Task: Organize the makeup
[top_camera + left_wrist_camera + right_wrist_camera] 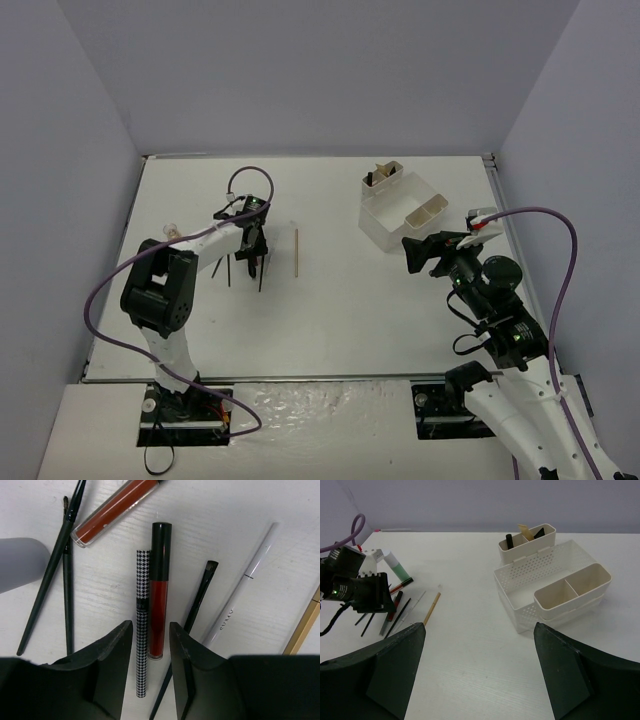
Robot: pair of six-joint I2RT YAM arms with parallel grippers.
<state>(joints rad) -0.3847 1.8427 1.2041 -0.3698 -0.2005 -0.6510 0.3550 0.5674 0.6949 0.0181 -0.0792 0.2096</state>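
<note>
Lying flat: slim houndstooth-patterned pencil (143, 630).

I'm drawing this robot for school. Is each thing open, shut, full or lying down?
Houndstooth pencil: lying flat, not gripped.
Red lip gloss: lying flat, capped.
Left gripper: open, straddling both.
Right gripper: open, empty.
White box: upright, back compartment holds items, rest empty.

White links (195, 240), black joints (160, 290), purple cables (88, 308), matte black angular gripper fingers (112, 665)

Left arm (165, 290) above pencils (261, 278), box (385, 234) right
</note>
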